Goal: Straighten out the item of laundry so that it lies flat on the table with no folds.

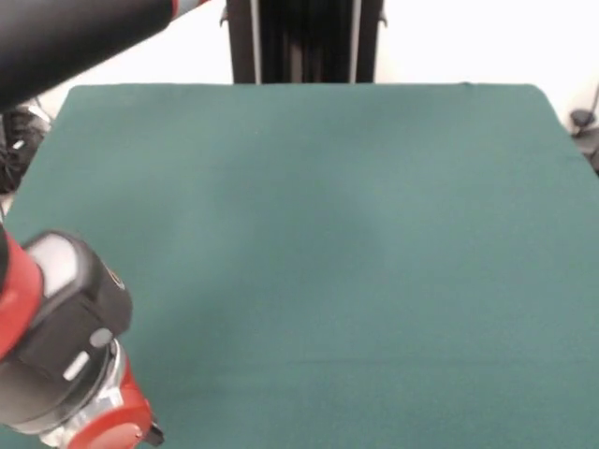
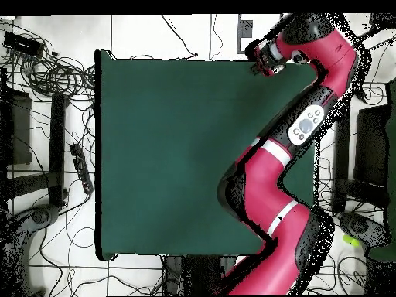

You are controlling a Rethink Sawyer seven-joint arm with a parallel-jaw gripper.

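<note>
Claw (image 2: 257, 60) at table (image 2: 170, 147) far corner edge.

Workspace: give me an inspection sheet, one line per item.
Surface: table covered in dark green cloth, bare in both views.
Job's things: towel, nothing seen.
Clutter: nothing seen on the table.
Gripper: arm bends across one side of the table, its end at the far corner; open or shut cannot be told.
Cables: tangled cables on the floor beside the table.
Surroundings: light tiled floor, dark equipment at the edges.
</note>
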